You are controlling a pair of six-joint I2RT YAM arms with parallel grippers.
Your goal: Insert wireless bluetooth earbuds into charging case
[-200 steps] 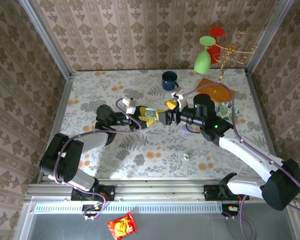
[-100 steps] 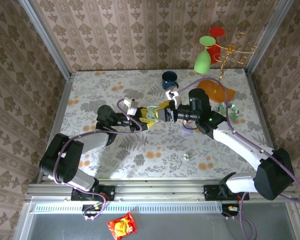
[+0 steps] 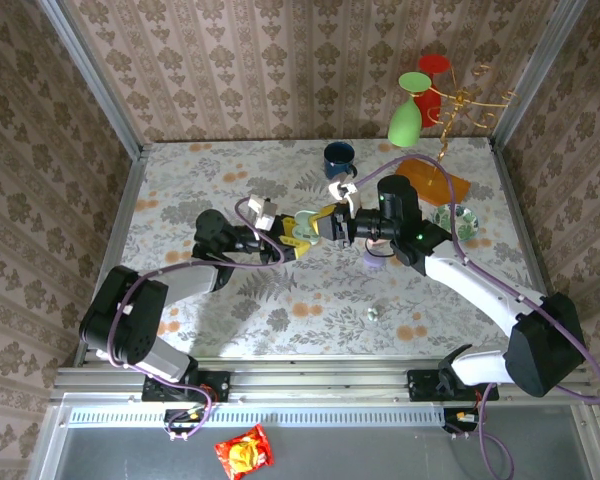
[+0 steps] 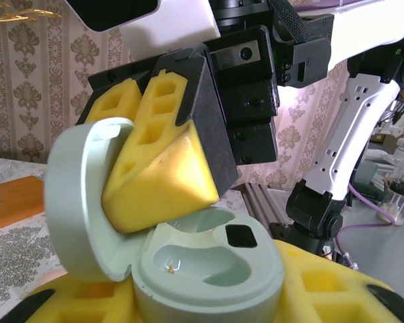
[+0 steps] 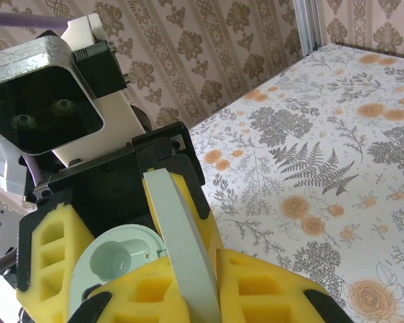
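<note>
A pale green charging case (image 4: 209, 272) sits between the yellow pads of my left gripper (image 4: 209, 299), which is loosening on its body. The lid (image 4: 77, 202) stands open and both wells look empty. My right gripper (image 5: 202, 282) is shut on the lid's edge (image 5: 178, 229), and its yellow fingers (image 4: 161, 168) reach over the case. In the top view the two grippers meet mid-table, left gripper (image 3: 286, 243) and right gripper (image 3: 320, 228), with the case (image 3: 302, 232) between them. A tiny pale earbud (image 3: 373, 313) lies on the tablecloth to the front right.
A dark blue mug (image 3: 339, 158) stands behind the grippers. An orange-based gold wire rack (image 3: 435, 180) with a green glass (image 3: 405, 118) and a red glass (image 3: 435, 65) fills the back right corner. A purple pebble (image 3: 373, 258) lies under the right arm.
My right gripper has moved left to the case and closed on its open lid. The left gripper has stayed in place around the case body.
</note>
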